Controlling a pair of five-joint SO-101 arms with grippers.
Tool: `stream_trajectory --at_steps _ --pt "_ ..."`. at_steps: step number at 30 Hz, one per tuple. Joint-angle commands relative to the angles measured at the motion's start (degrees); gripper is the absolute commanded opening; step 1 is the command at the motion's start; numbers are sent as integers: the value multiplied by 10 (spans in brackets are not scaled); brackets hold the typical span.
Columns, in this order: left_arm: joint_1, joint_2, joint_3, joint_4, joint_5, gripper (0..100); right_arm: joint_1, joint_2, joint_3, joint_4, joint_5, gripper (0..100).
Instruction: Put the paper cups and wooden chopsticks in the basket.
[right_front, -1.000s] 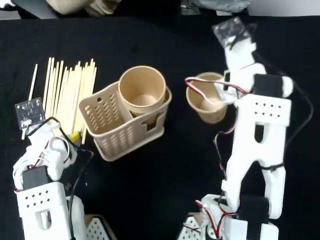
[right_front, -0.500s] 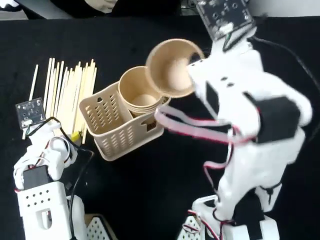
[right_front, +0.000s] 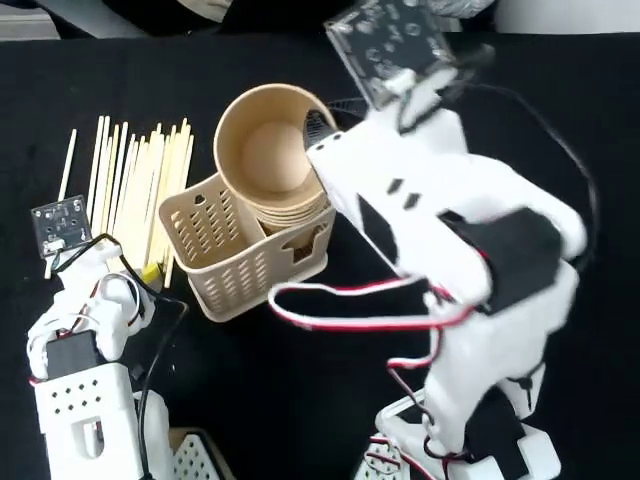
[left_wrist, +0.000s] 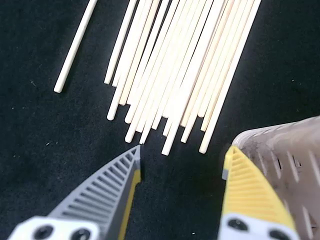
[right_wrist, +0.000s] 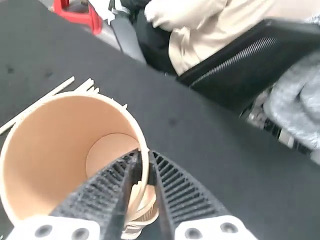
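Observation:
My right gripper (right_wrist: 144, 172) is shut on the rim of a tan paper cup (right_wrist: 65, 150), one finger inside and one outside. In the high view that paper cup (right_front: 265, 150) hangs tilted above the stack of cups (right_front: 290, 212) nested in the basket (right_front: 245, 255). The wooden chopsticks (right_front: 135, 195) lie in a loose bundle on the black table left of the basket. My left gripper (left_wrist: 181, 167) is open just short of the chopsticks' (left_wrist: 175, 75) near ends, with the basket's perforated wall (left_wrist: 295, 155) beside its yellow finger.
One chopstick (right_front: 65, 170) lies apart at the far left of the bundle. The right arm's white body (right_front: 450, 240) overhangs the table right of the basket. Bare black tabletop (right_front: 280, 380) lies in front of the basket.
My right arm has lifted the paper cup from the table on the right and swung it left to above the cups in the basket. The left arm has not moved.

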Motion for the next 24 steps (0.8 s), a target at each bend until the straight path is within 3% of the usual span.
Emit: stream_trajectory --at_steps 1,11,18,24 --pt "-3 -4 -6 -8 7 263 -6 -12 79 -52 -6 11" --pt "-1 -4 -6 -8 7 263 32 -12 160 -83 -6 18" --pt "-1 -4 -5 -7 7 263 -36 -12 194 -80 62 332" --pt "0 -4 -5 -7 7 263 -25 -12 184 -93 50 359"
